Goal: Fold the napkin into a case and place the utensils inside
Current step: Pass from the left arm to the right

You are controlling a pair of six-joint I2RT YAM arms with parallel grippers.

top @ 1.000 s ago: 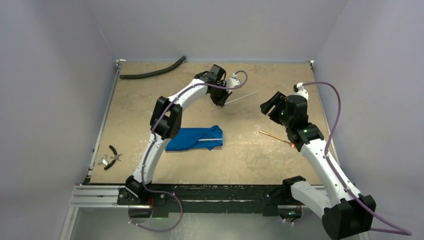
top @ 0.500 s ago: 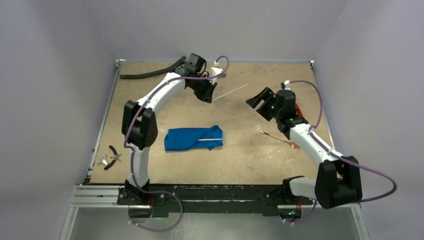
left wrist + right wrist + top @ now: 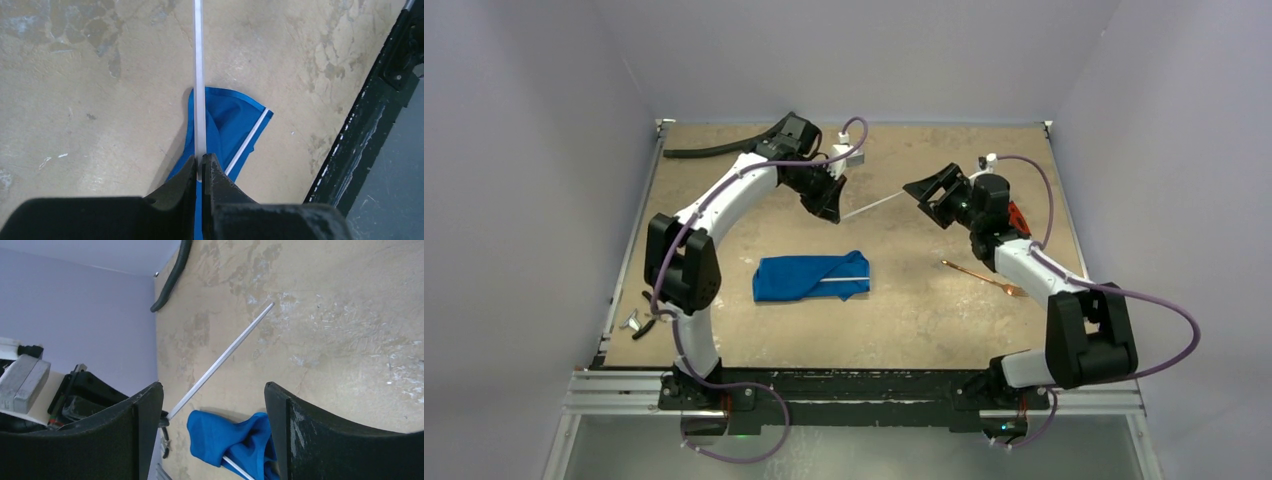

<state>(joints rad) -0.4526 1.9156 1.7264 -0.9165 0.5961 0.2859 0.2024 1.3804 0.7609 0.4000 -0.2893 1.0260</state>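
The napkin (image 3: 799, 278) lies folded oblong and flattish, one silver utensil (image 3: 844, 279) at its right end (inside or merely on top, I cannot tell); a copper utensil (image 3: 980, 277) lies well apart to its right. Farther back, the left gripper (image 3: 832, 210) pinches a second silver utensil (image 3: 872, 204) aloft, the right gripper (image 3: 932, 192) gaping near its tip. Loading step, seemingly a handover: those jaws must straddle the tip squarely

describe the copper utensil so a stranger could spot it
On the tan table, look at the right half, beside the right arm. The copper utensil lies flat on bare tabletop there. It is orange-toned, unlike the silver piece on the blue napkin and the silver rod in the jaws of the left gripper.
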